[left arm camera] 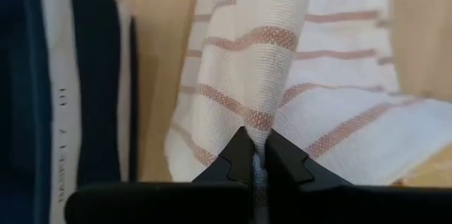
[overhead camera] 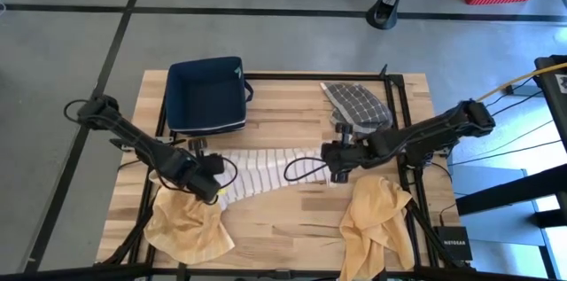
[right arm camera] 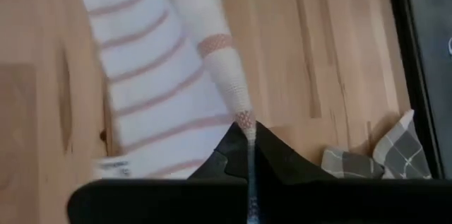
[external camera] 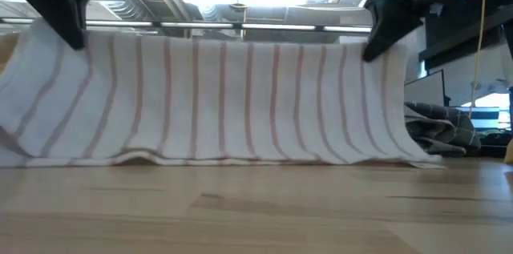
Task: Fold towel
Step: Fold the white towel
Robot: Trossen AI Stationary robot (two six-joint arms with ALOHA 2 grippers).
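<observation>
Striped towel (overhead camera: 266,173) lies mid-table, its long axis running side to side between the two arms. Left gripper (overhead camera: 210,188) is clamped on the towel's left far corner; the left wrist view shows its fingers (left arm camera: 240,162) pinched tight on a ridge of cloth. Right gripper (overhead camera: 337,172) holds the right far corner likewise, fingers (right arm camera: 236,152) closed on a thin twist of fabric.

In the low view the gripped edge is raised and stretched level between the two holds, while the opposite edge rests on the table (external camera: 256,206). The cloth hangs as a sheet below the fingers, slightly bowed.

Judgement: each arm owns its own corner, so neither is nearer. The fold turns on the raised edge being carried across the short axis toward the edge on the wood. Both holds must travel together or the stripes will skew.

Other items stand clear of the towel: a dark blue bin (overhead camera: 205,95), a checked cloth (overhead camera: 356,104), and two yellow cloths (overhead camera: 186,223) (overhead camera: 378,219) at the near edge.
</observation>
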